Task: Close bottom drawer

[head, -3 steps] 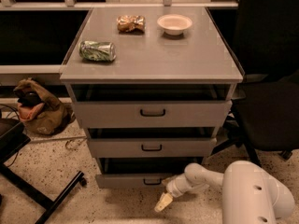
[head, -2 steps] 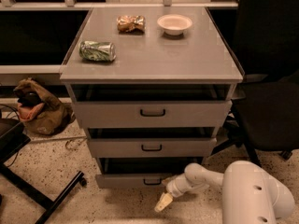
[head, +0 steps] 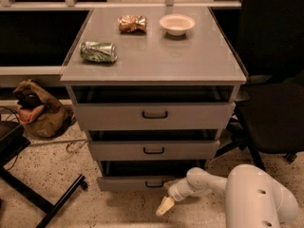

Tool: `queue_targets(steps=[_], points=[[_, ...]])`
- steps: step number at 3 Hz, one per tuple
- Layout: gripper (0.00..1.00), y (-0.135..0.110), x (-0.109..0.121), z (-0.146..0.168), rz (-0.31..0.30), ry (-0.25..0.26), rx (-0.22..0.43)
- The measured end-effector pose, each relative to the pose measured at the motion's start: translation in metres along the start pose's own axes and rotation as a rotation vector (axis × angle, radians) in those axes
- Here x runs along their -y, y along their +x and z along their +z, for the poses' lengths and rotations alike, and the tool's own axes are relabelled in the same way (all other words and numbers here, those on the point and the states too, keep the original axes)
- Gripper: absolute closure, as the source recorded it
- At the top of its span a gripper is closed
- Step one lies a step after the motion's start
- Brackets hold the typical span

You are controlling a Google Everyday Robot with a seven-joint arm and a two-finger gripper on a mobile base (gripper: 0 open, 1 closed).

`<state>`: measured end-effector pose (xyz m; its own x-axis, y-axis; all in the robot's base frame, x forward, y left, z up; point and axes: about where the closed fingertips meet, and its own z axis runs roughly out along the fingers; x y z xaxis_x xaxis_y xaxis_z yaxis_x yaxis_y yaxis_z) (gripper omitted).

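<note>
The bottom drawer (head: 128, 183) is the lowest of three grey drawers in the cabinet. It stands pulled out a little, with a dark gap above its narrow front panel and a small dark loop handle (head: 154, 184). My gripper (head: 165, 206) is at the end of the white arm, low near the floor, just in front of and below the right part of the drawer front. Its cream fingertip points down and left.
The middle drawer (head: 153, 150) and top drawer (head: 154, 114) also stand slightly open. On the cabinet top lie a crushed green can (head: 98, 52), a snack bag (head: 132, 23) and a white bowl (head: 176, 24). A brown bag (head: 35, 109) and black stand legs (head: 42, 198) are left, an office chair (head: 273, 103) right.
</note>
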<state>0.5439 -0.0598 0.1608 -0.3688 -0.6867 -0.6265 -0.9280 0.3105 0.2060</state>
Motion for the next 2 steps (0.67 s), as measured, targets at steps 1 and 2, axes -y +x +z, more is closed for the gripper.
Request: queue_targets(steps=[1,2], points=[[0.0,0.0009,0.0015,0.0094,0.016,0.013,0.006],[0.0,0.001,0.0015,0.0094,0.016,0.013,0.006]])
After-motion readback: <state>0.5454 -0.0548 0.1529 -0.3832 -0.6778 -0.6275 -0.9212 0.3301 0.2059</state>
